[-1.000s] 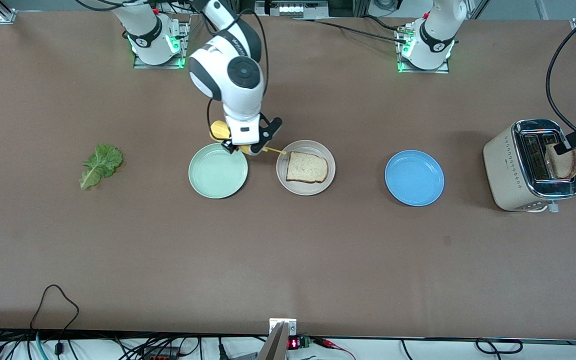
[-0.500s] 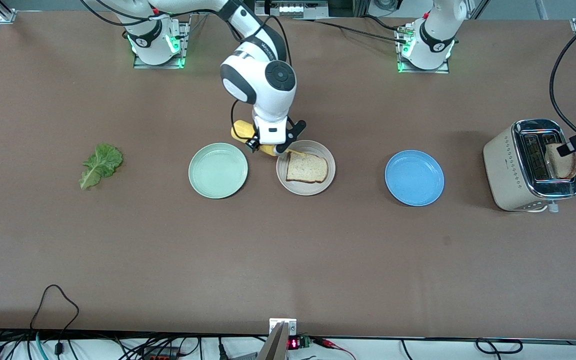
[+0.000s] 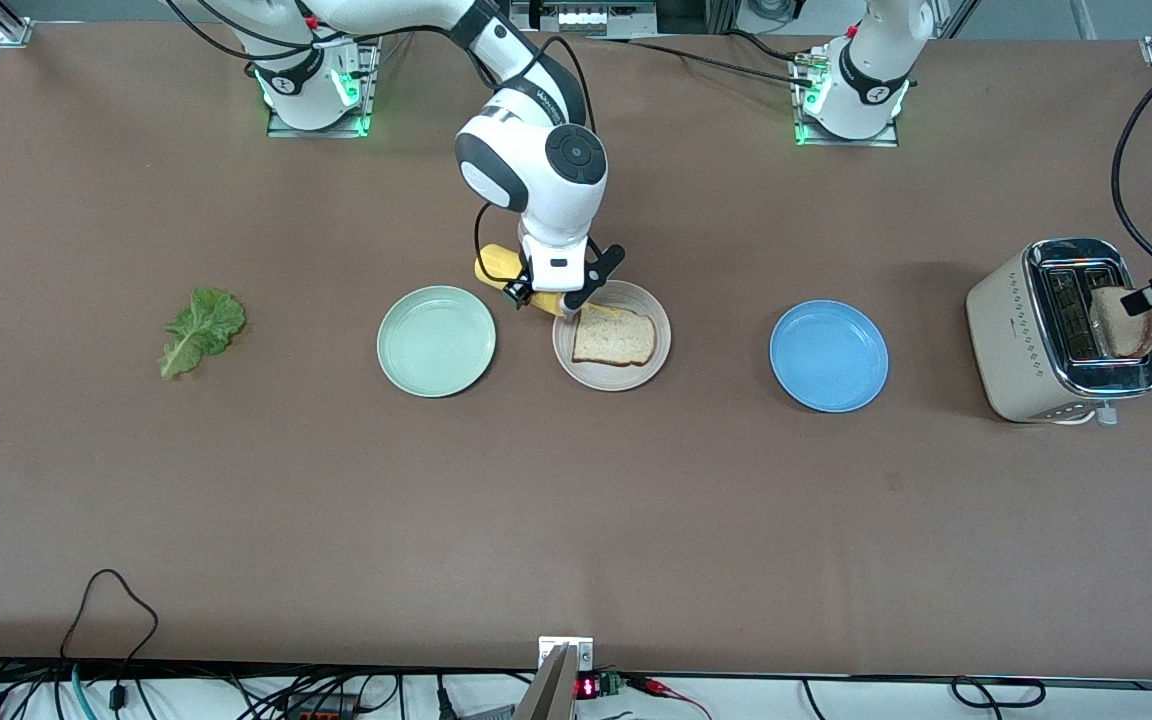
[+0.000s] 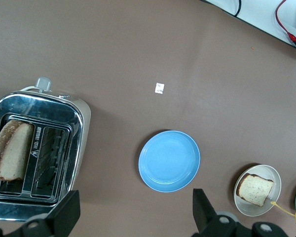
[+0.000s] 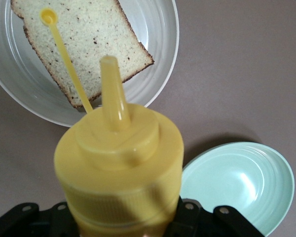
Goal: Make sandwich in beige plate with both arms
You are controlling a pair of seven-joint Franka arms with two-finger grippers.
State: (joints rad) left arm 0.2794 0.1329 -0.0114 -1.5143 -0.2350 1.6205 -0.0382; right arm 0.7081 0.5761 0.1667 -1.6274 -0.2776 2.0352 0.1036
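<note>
Front view: right gripper clamps a yellow squeeze bottle over the beige plate, bread slice lying below its nozzle; a poorly aimed squeeze could miss the bread. Lettuce leaf lies well apart, toward the right arm's end.

Left wrist view: left gripper, jaws spread empty, hangs over the toaster holding toast; blue plate empty.

Right wrist view: mint-green plate empty beside the bottle.

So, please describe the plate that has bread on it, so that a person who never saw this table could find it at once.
Three round plates lie in a row across the middle of the brown table. The beige plate is the middle one, between the mint-green plate and the blue plate. It alone holds a bread slice, and the right gripper holds a yellow squeeze bottle over its rim.
</note>
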